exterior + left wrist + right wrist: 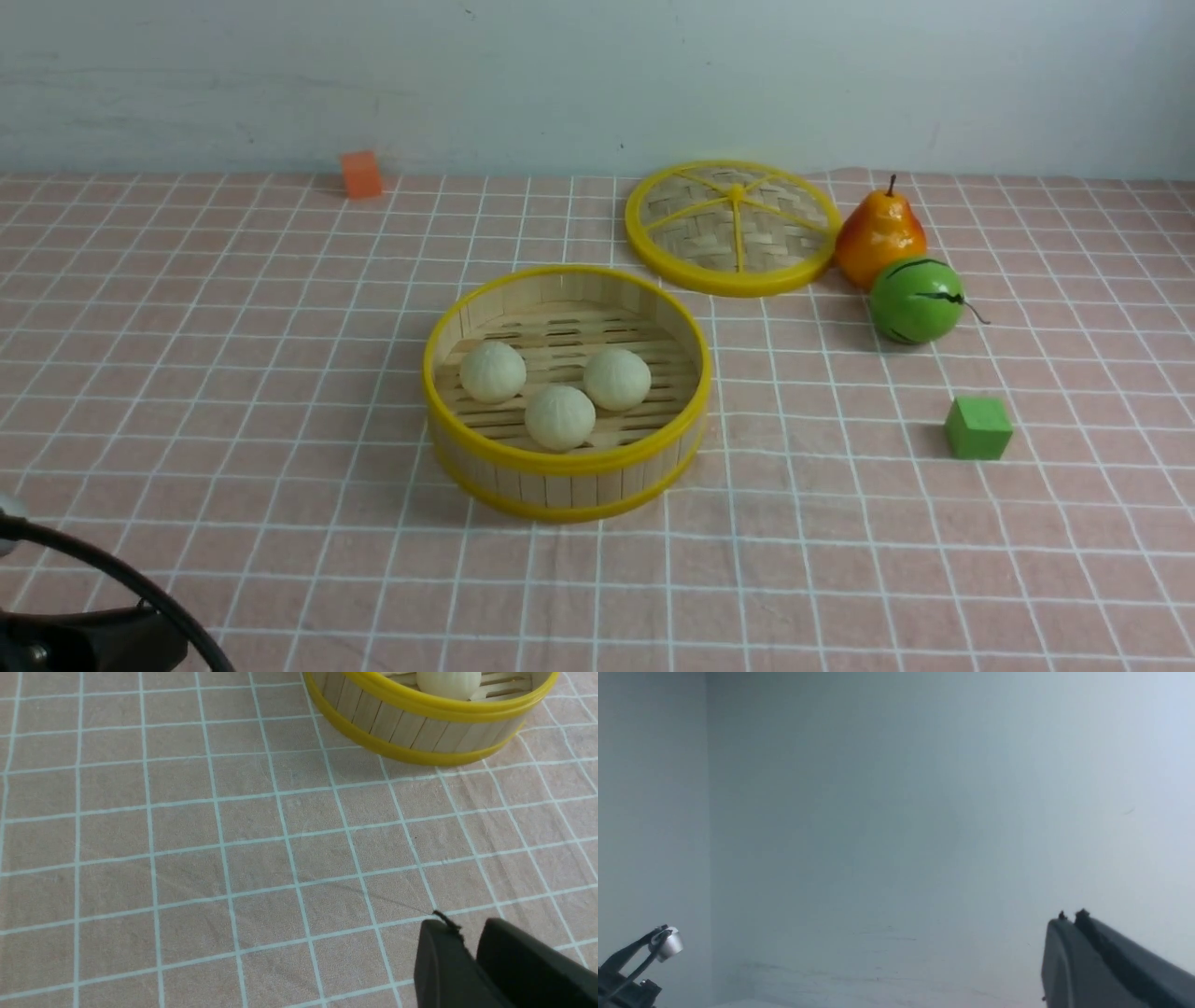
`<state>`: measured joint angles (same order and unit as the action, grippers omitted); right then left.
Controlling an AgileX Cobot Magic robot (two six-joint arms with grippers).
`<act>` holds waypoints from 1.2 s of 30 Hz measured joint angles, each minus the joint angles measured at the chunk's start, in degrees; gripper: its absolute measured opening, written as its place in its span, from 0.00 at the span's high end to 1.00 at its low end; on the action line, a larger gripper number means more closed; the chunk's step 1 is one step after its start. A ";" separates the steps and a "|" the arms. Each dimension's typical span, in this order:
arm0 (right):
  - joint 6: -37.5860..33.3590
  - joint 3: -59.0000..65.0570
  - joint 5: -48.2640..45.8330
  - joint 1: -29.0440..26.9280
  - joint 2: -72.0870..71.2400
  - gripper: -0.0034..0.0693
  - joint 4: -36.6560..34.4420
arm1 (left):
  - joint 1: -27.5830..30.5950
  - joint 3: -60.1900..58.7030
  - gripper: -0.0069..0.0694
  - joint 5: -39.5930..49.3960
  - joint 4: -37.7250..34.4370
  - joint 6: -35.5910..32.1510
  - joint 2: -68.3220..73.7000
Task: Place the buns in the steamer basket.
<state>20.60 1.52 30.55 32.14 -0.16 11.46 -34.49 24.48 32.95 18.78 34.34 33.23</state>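
1. So we had all three buns, small cream-white balls with faint pleats (560, 417), sitting inside the steamer basket, a round, deep bamboo-slat tray with two yellow rims (568, 511). One was on the left, one on the right and one nearer us between them, all on the slotted floor.
2. Our left gripper, with dark fingers (467, 926), was over the tiled-pattern table (187, 868), well clear of the basket. Its tips were a little bit apart, with nothing between them.
3. Our right gripper, also dark-fingered (1071, 919), had its tips together and pointed towards the pale wall (878, 812), nothing in it.
4. Behind the basket and off to the right, we had the flat woven disc with a yellow rim and spokes (738, 233) lying on the table. The shiny orange pear (880, 238) was right beside it, and the round green fruit with dark stripes (917, 301) sat in front of the pear.
5. We also had a green block (978, 427) over on the right, and an orange block (361, 175) at the back left, near the wall.
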 joint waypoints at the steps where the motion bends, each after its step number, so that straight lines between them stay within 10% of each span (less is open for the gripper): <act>1: 0.00 0.00 0.00 0.00 0.00 0.95 0.00 | 0.00 0.00 0.76 0.00 0.00 0.00 0.00; 10: -18.47 0.00 -27.27 -12.63 -0.12 0.96 -15.06 | 0.00 0.00 0.74 0.05 0.00 0.00 0.00; 18: -20.60 -0.09 -50.12 -26.95 -0.38 0.96 -17.84 | 0.00 0.00 0.73 0.05 0.00 0.00 0.05; 36: -20.60 -0.68 -53.01 -27.90 -0.44 0.95 -18.20 | 0.00 0.00 0.70 0.05 -0.67 0.00 -0.10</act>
<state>0.00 0.84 -22.46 4.24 -0.59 -6.74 -34.49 24.48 33.00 18.11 34.34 33.13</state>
